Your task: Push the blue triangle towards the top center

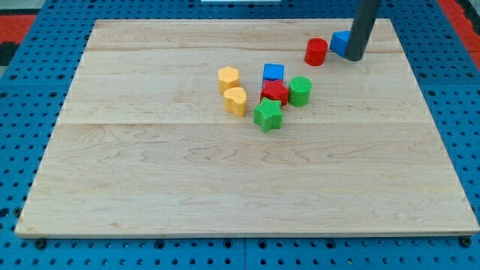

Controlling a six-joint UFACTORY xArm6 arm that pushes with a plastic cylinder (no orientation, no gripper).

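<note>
The blue triangle (340,42) lies near the view's top right, partly hidden behind my rod. My tip (354,58) rests on the board against the triangle's right side. A red cylinder (316,52) stands just left of the triangle.
A cluster sits in the board's middle: a blue cube (274,73), a red star (274,91), a green cylinder (300,91), a green star (268,115), a yellow hexagon (229,78) and a yellow heart (236,100). The wooden board (225,180) lies on a blue pegboard.
</note>
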